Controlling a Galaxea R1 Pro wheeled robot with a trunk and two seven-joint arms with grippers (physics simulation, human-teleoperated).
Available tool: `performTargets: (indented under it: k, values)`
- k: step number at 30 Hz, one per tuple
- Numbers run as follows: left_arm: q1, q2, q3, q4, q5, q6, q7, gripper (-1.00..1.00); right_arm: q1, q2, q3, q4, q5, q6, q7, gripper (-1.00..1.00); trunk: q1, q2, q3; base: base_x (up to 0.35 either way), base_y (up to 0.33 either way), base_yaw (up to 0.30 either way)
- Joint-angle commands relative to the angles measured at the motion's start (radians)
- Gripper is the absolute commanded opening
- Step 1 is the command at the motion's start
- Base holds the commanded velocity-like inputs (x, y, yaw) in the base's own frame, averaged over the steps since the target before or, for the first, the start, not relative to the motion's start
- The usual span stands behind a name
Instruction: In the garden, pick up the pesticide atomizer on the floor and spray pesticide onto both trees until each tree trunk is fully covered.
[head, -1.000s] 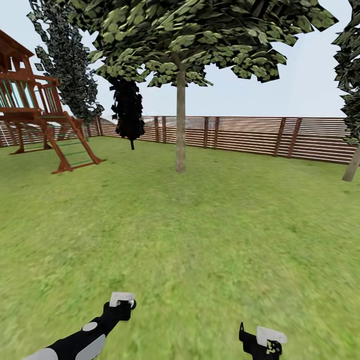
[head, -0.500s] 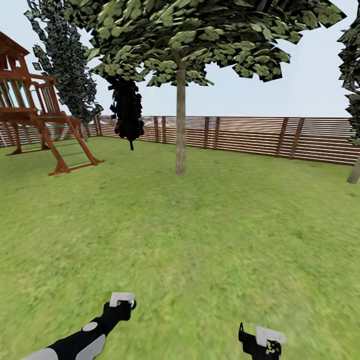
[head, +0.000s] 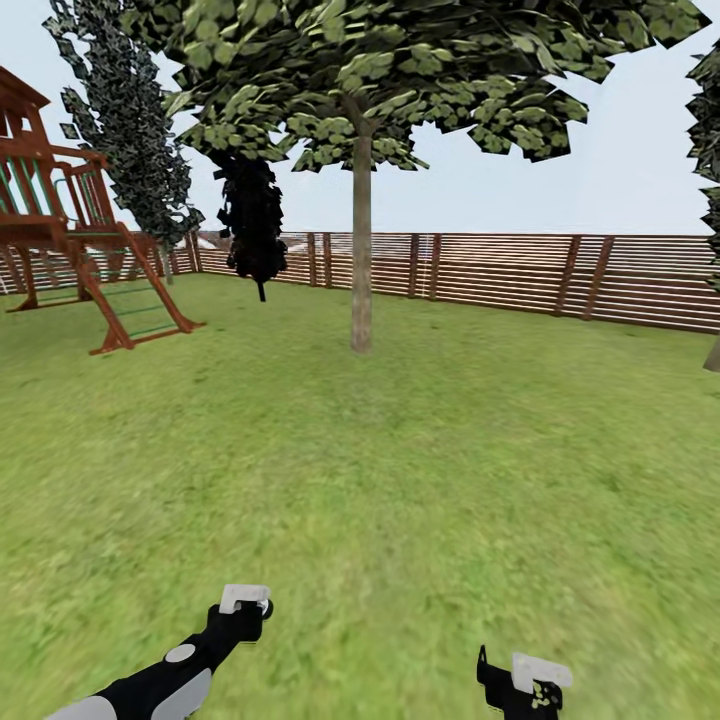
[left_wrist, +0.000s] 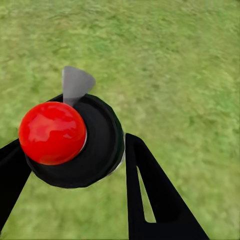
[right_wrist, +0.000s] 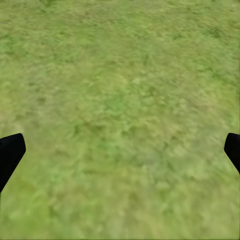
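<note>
Atomizer in hand, heading for the first trunk.

Left gripper (left_wrist: 75, 165) clamps the pesticide atomizer (left_wrist: 70, 140), red cap up; right gripper (right_wrist: 120, 150) spread, empty. Next, I judge: close in, aim the nozzle. Bare lawn (head: 420, 480) ahead, tree trunk (head: 361, 250) upper centre, fence (head: 520, 275) behind.

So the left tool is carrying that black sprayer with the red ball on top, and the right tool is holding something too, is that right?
Not quite. The left tool does grip the black sprayer with the red ball, but the right tool holds nothing: the right wrist view shows its fingers spread wide with just grass between them.
</note>
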Motion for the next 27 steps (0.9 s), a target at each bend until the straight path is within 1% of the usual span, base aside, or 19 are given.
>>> performTargets:
  k: [1,15,20,27]
  values:
    - [-0.002,0.001,-0.008,-0.002,0.009,-0.005,0.003,-1.00,-0.002,-0.002,0.008,-0.001,-0.010,-0.006,-0.006,1.00,0.001,-0.002,-0.002,0.334,0.000,0.000]
    - [-0.002,0.000,-0.008,-0.002,0.009,-0.005,0.003,-1.00,-0.002,-0.002,0.008,-0.002,-0.010,-0.006,-0.006,1.00,0.001,-0.002,-0.002,0.334,0.000,0.000]
    - [-0.002,-0.001,-0.008,-0.002,0.009,-0.005,0.003,-1.00,-0.002,-0.003,0.019,-0.003,-0.010,-0.006,-0.006,1.00,0.001,-0.002,-0.002,0.334,0.000,0.006]
    - [-0.002,-0.001,-0.008,-0.002,0.009,-0.005,0.003,-1.00,-0.002,-0.002,0.022,-0.004,-0.010,-0.006,-0.009,1.00,0.001,-0.002,-0.002,0.334,0.000,0.145]
